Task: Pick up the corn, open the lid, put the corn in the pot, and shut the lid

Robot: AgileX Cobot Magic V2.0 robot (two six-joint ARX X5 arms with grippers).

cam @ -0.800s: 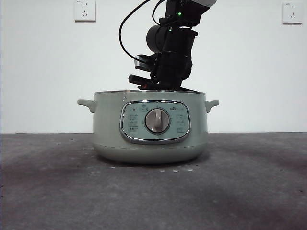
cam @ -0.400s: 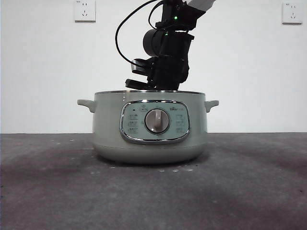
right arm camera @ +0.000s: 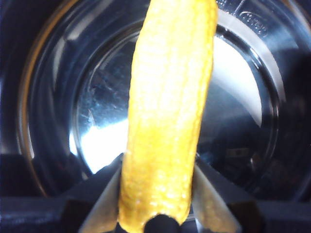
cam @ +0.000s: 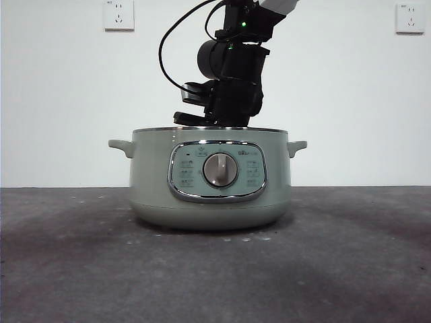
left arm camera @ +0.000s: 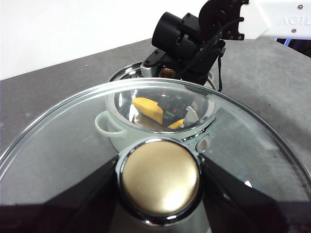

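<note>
A: Anything blocking the pot [cam: 211,182]?
B: No. My left gripper [left arm camera: 160,167] clamps the lid [left arm camera: 73,126] aside; right gripper [right arm camera: 156,194] pinches the corn [right arm camera: 167,111] inside the open pot.

White robot arm link [left arm camera: 282,19]: grey letters "AGIL", cut off at the frame edge. Sage-green electric cooking pot [cam: 210,178]: printing on the chrome-framed control panel [cam: 217,171], too small to read.

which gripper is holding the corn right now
The right gripper, shut on the corn inside the pot; the left gripper grips the lid.
</note>
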